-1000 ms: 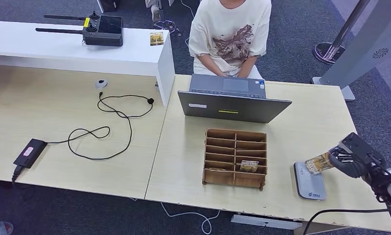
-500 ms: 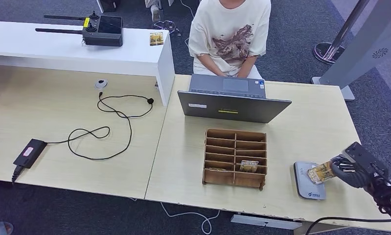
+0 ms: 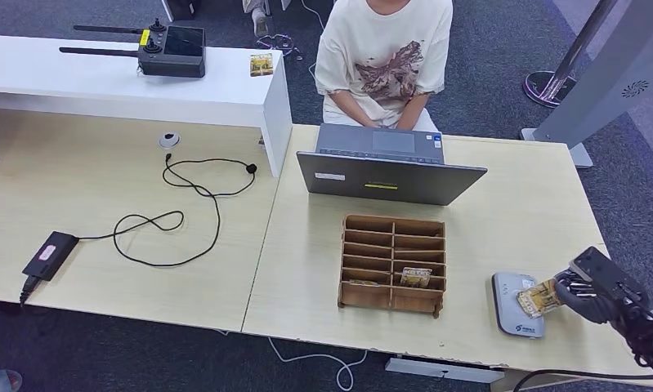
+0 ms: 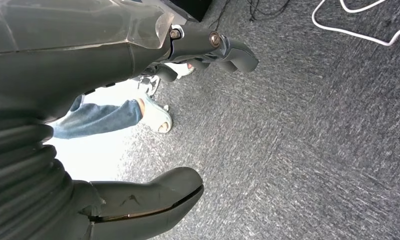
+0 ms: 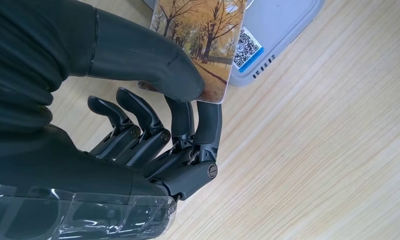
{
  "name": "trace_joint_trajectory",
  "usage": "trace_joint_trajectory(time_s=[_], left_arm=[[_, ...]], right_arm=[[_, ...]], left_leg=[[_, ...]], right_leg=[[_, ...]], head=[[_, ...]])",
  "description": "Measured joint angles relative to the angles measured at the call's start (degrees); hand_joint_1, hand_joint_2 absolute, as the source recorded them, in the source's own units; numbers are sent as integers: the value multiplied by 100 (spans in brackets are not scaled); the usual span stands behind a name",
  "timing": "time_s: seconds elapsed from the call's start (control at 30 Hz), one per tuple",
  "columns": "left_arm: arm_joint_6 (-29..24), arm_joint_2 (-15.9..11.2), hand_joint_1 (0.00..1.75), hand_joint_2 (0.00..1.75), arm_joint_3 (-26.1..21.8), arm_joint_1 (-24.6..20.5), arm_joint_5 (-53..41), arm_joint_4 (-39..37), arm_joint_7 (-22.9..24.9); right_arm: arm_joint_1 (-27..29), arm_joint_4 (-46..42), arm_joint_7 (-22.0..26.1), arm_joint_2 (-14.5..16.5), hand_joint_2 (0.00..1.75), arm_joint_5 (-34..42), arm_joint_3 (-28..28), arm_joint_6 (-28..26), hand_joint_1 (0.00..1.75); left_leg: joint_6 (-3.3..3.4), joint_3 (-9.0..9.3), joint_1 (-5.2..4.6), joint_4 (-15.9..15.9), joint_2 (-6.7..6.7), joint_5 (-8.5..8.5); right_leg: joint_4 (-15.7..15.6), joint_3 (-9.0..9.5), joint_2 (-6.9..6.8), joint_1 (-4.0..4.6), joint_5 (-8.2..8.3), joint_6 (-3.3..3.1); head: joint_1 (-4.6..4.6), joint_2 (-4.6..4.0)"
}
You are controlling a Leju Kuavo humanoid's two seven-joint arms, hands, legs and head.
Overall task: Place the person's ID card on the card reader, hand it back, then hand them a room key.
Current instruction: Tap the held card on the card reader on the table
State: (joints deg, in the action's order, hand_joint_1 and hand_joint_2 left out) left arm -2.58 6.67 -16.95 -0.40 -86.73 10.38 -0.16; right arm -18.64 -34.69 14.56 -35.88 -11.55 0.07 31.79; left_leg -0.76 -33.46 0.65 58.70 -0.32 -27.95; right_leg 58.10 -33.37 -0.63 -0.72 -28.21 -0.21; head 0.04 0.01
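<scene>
The right hand [image 3: 591, 287] pinches the ID card [image 5: 204, 37] by its near edge, just above the card reader [image 3: 516, 304]. Thin, stiff and slick, it likely needs an edge grip.

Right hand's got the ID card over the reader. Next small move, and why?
Probably lower the right hand a little and lay the ID card flat on the card reader. The head view shows the card over the reader's right part; the right wrist view shows it pinched between thumb and fingers, with the reader's grey face just beyond. Whether it touches yet, I cannot tell.
</scene>
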Motion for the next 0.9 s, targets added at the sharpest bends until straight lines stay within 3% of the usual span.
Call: trace_joint_trajectory(time_s=[0.9], left_arm=[[15,2,0,175,1,0,0,0,0]], right_arm=[[209,-449,-151,267,175,-219,35,-309,175]], left_leg=[[0,1,0,0,1,0]], right_leg=[[0,0,1,0,0,0]], head=[[1,0]])
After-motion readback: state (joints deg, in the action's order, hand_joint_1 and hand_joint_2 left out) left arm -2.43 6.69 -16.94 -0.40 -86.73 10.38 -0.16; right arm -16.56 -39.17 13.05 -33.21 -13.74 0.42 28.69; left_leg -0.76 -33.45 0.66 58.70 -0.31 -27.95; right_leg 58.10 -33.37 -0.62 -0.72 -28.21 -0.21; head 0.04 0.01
